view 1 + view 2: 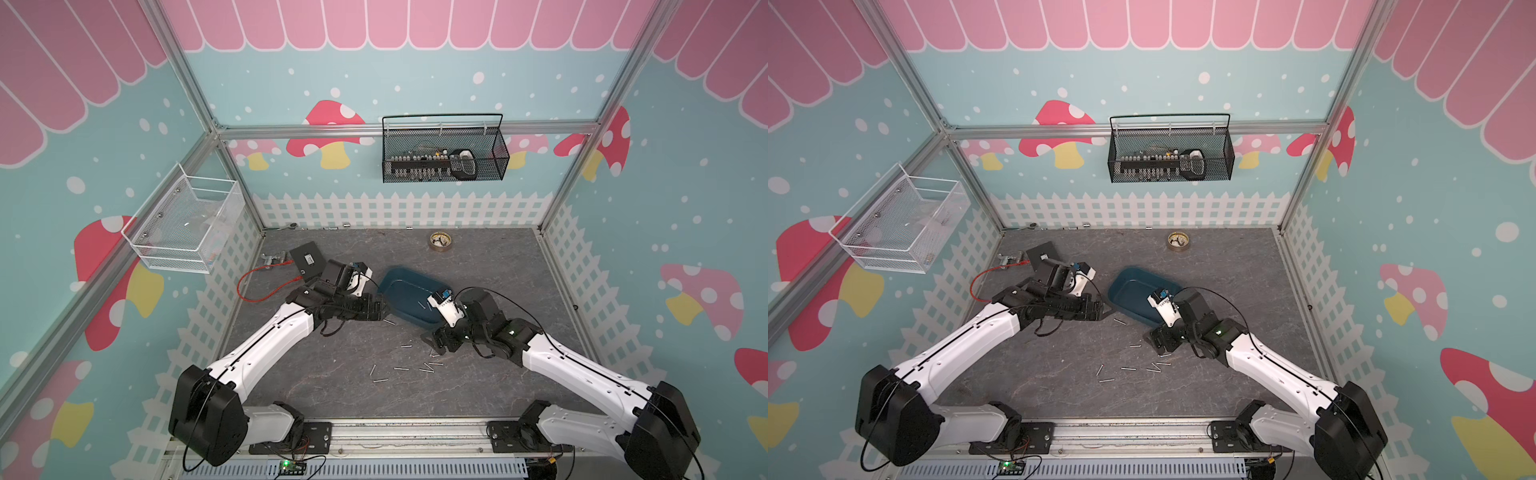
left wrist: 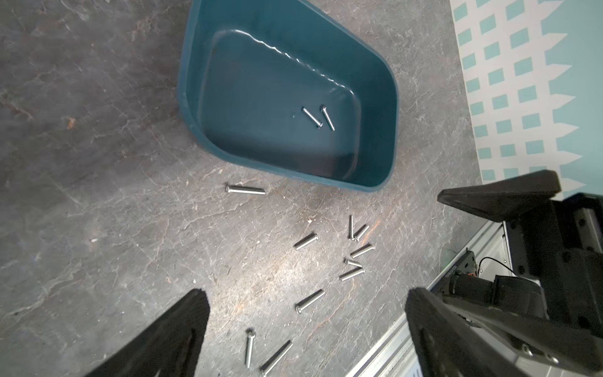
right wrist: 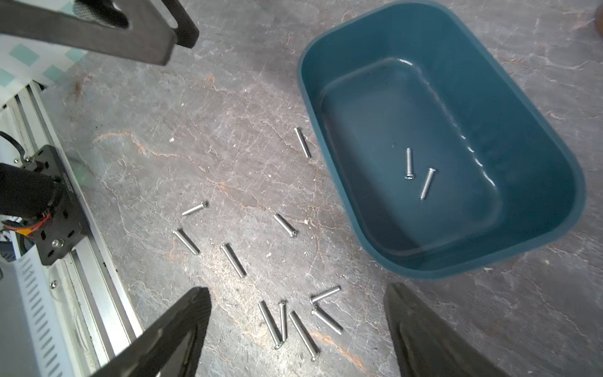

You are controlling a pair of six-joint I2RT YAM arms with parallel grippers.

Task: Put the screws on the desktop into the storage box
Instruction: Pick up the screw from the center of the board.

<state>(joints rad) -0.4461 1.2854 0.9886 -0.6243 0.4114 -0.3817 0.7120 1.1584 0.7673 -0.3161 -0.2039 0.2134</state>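
Only two silvery screws (image 3: pixel 409 163) lie in the glossy storage box (image 3: pixel 535 130); left gripper (image 2: pixel 305 292), right gripper (image 3: pixel 297 289) gape empty

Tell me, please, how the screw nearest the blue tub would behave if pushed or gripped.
The screw looks thin and round, so it would probably roll sideways. Lying flat on the tabletop, it likely offers little to pinch and may slip.

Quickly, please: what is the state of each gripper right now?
Left gripper: open, holding nothing.
Right gripper: open, holding nothing.
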